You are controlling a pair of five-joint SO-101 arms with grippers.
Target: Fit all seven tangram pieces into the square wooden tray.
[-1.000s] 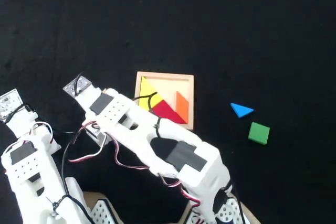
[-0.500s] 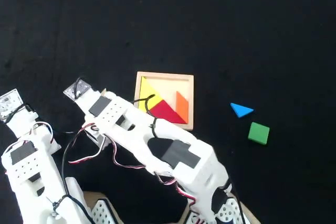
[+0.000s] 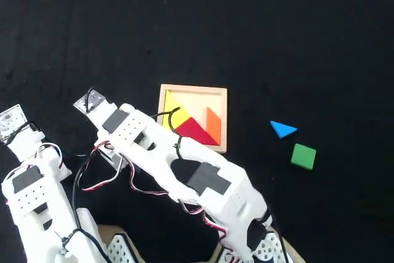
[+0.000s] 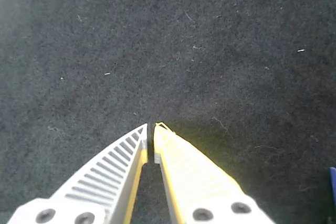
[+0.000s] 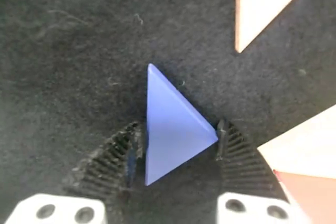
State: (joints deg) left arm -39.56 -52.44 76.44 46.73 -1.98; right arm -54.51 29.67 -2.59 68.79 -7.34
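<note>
my right jaws stand apart astride the violet-blue triangle, which lies flat on the desk just beside the wooden tray. my left jaws are together, low over the desk.

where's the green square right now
In the high view the green square lies on the black cloth right of the wooden tray, just beside the blue triangle and nearer the arms' bases.

In the high view, the near-left corner of the tray and part of the yellow piece are covered by the right arm. In the left wrist view, a blue sliver is cut off by the edge and cannot be identified.
</note>
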